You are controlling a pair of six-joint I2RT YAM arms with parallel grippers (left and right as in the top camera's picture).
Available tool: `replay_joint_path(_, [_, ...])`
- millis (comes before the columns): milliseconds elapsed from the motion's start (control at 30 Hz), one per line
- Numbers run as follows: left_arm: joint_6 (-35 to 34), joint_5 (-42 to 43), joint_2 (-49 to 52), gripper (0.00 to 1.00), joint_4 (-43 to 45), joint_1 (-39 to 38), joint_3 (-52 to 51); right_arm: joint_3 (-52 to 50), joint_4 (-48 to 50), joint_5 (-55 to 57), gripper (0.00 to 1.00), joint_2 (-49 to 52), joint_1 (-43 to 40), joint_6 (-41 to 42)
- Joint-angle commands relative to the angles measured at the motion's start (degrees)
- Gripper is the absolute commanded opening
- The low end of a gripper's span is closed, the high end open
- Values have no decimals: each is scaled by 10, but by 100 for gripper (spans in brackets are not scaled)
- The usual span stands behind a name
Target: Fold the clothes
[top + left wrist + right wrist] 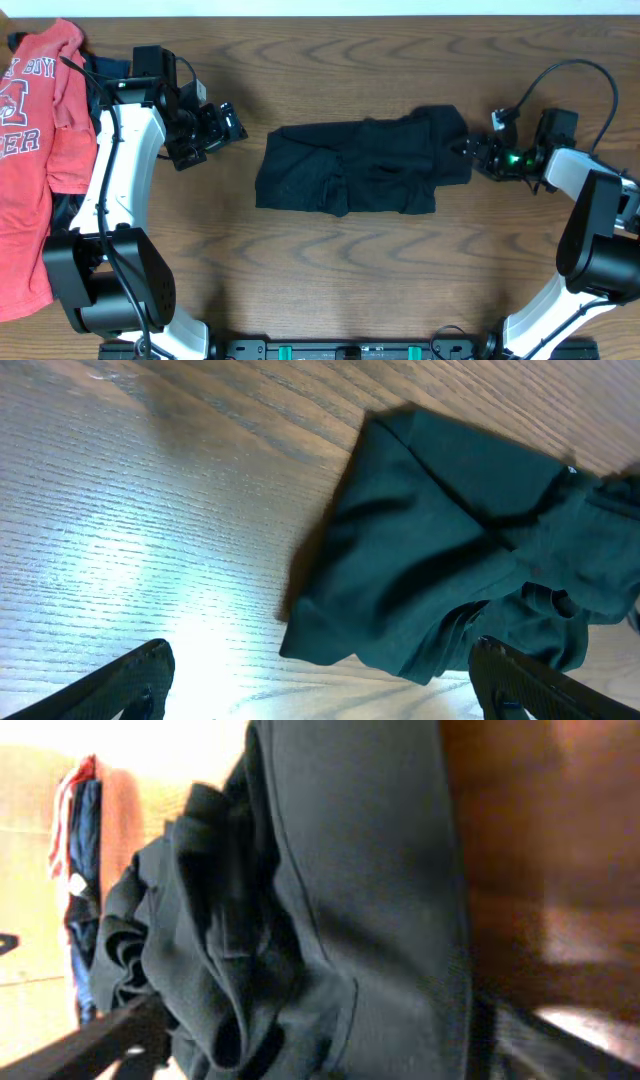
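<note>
Lying at the middle of the desk, the roughly folded black shirt could come undone. The right end effector, jaws wide astride its hem, may snag cloth on retracting. The left end effector hovers beside it, wide and empty.

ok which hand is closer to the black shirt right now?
Right. The right hand is at the black shirt's right edge, open, with fabric between its jaws. The left hand, also open, sits off the shirt's left edge, with bare table between them.
</note>
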Motion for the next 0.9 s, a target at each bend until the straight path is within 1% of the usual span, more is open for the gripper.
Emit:
replay_joint_path(0, [10,3,-14,95,-3,2,7,-10,-6,49,99,20,2,-30])
replay_joint_path(167, [12,3,-14,96,1,2,7,-10,-8,49,99,20,15,-30])
replay_joint_path(333, [14,3,-14,95,2,2,7,-10,-2,76,99,20,63,-18])
replay_joint_path(567, [14,3,-14,95,1,2,7,-10,9,154,99,20,125,58])
replay_joint_path(733, [14,3,-14,95,1,2,7,-10,3,177,99,24,136,97])
replay_joint_path(767, [14,3,-14,95,1,2,7,-10,2,178,95,25,136,99])
replay_joint_path(800, [14,3,-14,95,1,2,7,-10,0,179,82,28,136,100])
replay_joint_path(833, [14,3,-14,95,1,2,7,-10,-3,182,55,30,136,100])
replay_joint_path(867, [14,3,-14,95,1,2,7,-10,-6,187,38,33,136,100])
